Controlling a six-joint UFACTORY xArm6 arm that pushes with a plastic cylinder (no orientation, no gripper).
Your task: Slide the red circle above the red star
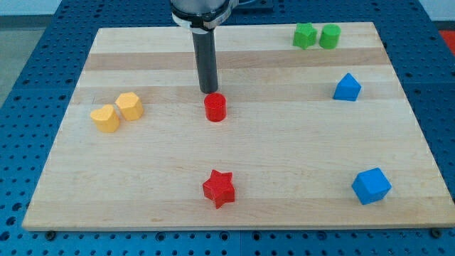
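Observation:
The red circle (215,107), a short cylinder, stands near the middle of the wooden board (234,178). The red star (219,188) lies straight below it toward the view's bottom, well apart from it. My tip (209,92) is just above the red circle toward the view's top, slightly to its left, very close to or touching its upper edge. The dark rod rises straight up from there to the arm at the view's top.
A yellow heart (106,118) and a yellow hexagon (130,105) sit together at the view's left. A green star (304,35) and a green circle (329,36) sit at the top right. One blue block (347,87) is at the right, another (371,185) at the bottom right.

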